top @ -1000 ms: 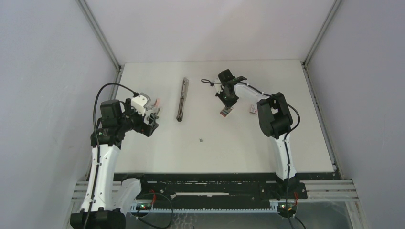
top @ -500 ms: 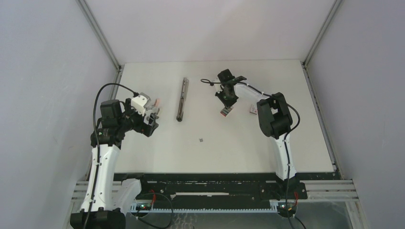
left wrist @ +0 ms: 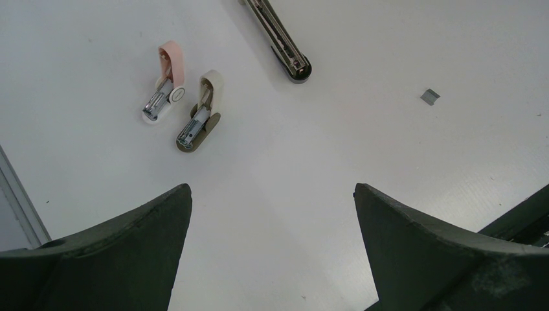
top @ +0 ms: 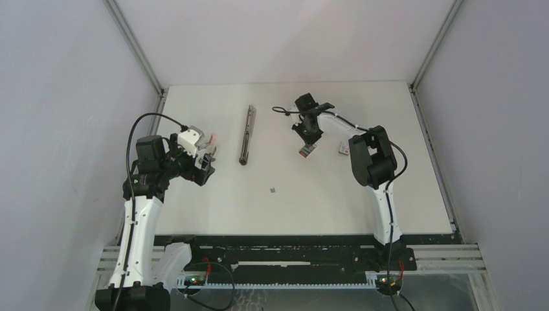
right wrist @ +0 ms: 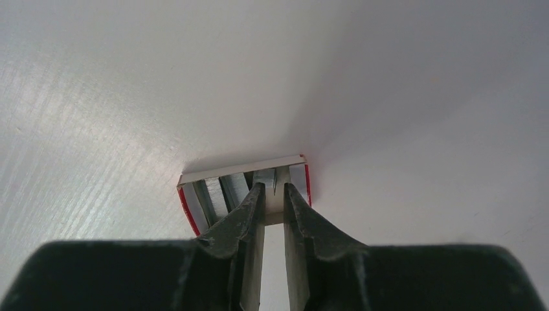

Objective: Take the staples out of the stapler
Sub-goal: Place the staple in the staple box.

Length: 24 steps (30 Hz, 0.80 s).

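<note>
The stapler (top: 246, 135) lies lengthwise at the table's far middle, long, dark and slim; its silvery end (left wrist: 292, 63) shows in the left wrist view. A tiny grey staples strip (top: 272, 190) (left wrist: 429, 96) rests on the table nearer the front. My left gripper (top: 206, 157) (left wrist: 272, 188) hovers left of the stapler, open wide and empty. My right gripper (top: 309, 138) (right wrist: 274, 186) reaches down into a small red-and-white box (top: 305, 151) (right wrist: 239, 170). Its jaws stand a narrow gap apart over silvery strips (right wrist: 210, 194) packed in the box, with nothing clamped between them.
A pink staple remover (left wrist: 165, 84) and a beige one (left wrist: 199, 116) lie side by side below my left gripper. A second red-and-white box (top: 342, 149) sits just right of the first, beside the right arm's elbow. Grey walls enclose the table.
</note>
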{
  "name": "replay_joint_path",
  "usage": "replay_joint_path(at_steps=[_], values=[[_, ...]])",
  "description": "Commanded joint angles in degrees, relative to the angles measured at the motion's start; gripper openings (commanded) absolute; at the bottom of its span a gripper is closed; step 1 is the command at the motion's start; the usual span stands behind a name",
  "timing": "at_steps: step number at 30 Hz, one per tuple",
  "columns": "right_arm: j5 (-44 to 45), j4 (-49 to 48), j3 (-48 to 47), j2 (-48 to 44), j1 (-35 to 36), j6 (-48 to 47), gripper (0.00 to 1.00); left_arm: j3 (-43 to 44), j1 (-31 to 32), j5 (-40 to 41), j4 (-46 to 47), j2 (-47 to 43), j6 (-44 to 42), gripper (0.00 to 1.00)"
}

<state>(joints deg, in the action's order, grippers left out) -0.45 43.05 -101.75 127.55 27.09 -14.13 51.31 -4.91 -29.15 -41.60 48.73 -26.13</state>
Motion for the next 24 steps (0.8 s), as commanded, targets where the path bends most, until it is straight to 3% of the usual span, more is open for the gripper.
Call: replay_joint_path(at_steps=[1, 14, 24], values=[[1.03, -0.91, -2.92, -5.09, 0.39, 0.98, 0.17, -2.09, -0.35, -1.09, 1.31, -0.41, -0.33, 1.00], [-1.15, 1.53, -2.54, -11.18, 1.57, 1.61, 0.22, -2.09, -0.35, -1.03, 1.31, -0.18, -0.33, 1.00], [-7.15, 5.41, 6.25, -18.82, 9.47, 9.65, 0.27, -2.06, -0.30, -0.54, 1.43, -0.05, -0.15, 1.00]])
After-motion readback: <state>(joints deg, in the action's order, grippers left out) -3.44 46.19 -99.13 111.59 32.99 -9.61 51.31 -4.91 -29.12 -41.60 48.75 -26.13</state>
